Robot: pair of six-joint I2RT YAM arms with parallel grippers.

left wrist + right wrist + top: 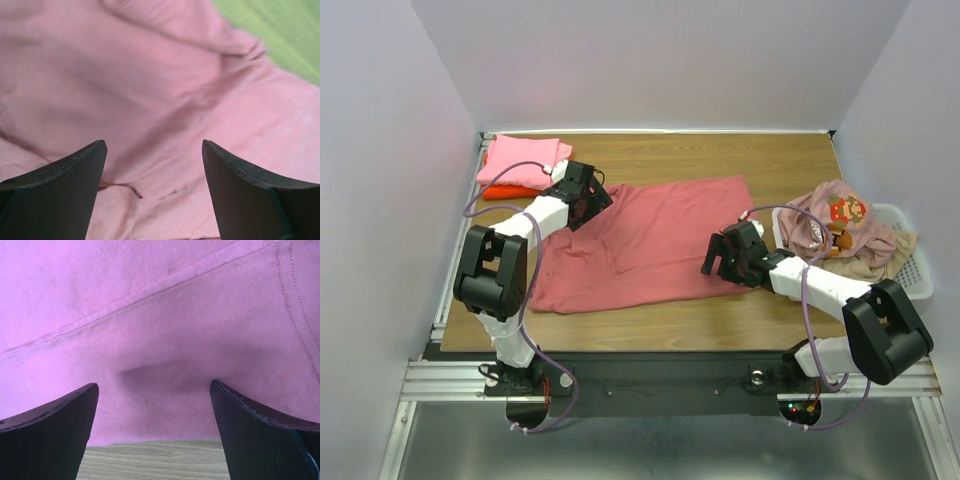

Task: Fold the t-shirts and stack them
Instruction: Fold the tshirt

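While one t-shirt lies spread, two stacked shirts, two tees in basket

rose-red t-shirt, pink shirt, white basket

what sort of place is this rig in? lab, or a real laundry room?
Most likely a lab test cell: plain white walls box in a wooden table, the arms are bolted to a metal rail at its near edge, and t-shirts are staged, one spread flat, others heaped in a white basket.
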